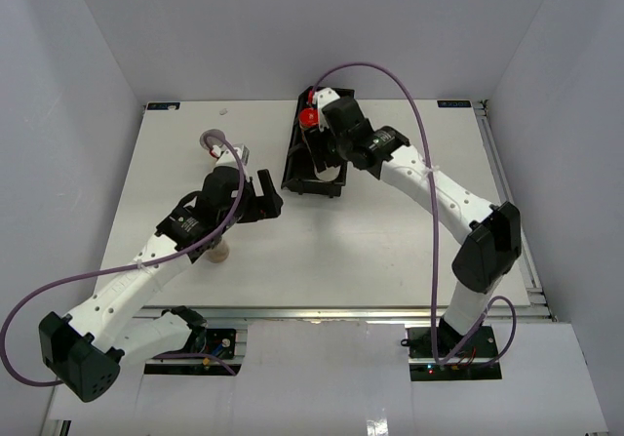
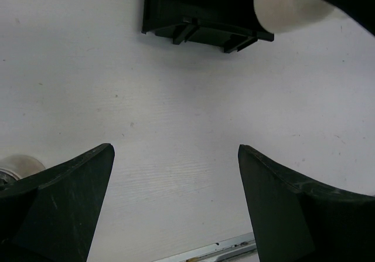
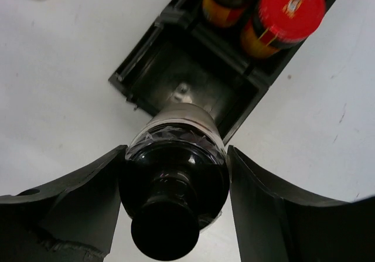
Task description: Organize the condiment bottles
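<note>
Holding dark-capped bottle (image 3: pixel 176 156), right gripper (image 3: pixel 176 152) over tray (image 3: pixel 143 77) end compartment.

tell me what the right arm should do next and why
Probably lower the dark-capped bottle straight down. The right gripper is shut on it just over the black tray's empty end compartment, and two red-capped bottles already stand in the next one.

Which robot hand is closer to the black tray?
Right. The right gripper holds a dark-capped bottle at the tray's empty end compartment. The left gripper hangs open above bare table, off to the tray's left.
</note>
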